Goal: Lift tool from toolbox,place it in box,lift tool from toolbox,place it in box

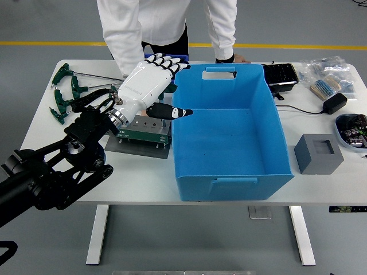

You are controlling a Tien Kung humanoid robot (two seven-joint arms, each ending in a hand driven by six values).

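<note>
— Tool [171,87] first: where is it relative to the left hand [150,85]?

— Directly under it. The white left hand sits palm-down over the green T-handle, and only a bit of green shows between the fingers and the thumb, on the side toward the blue box [229,137]. I cannot tell whether the fingers are wrapped round the handle or only laid over it; the thumb [172,112] juts out separately, pointing at the box's left wall.

— And the tool's long axis?

— The handle appears to run crosswise, toward the box, with its shank dropping to the grey-green toolbox block [143,130] just left of the box. The hand hides most of it.

— Which arm is nearer?

— Only the left arm is in view, so it is the one. The box lies immediately right of the hand, so my guess is a short lift and a sideways carry over the wall.

— Anything else near?

— More green T-handle wrenches [69,94] lie farther left of the box, and a person [166,26] in white stands behind it.
</note>
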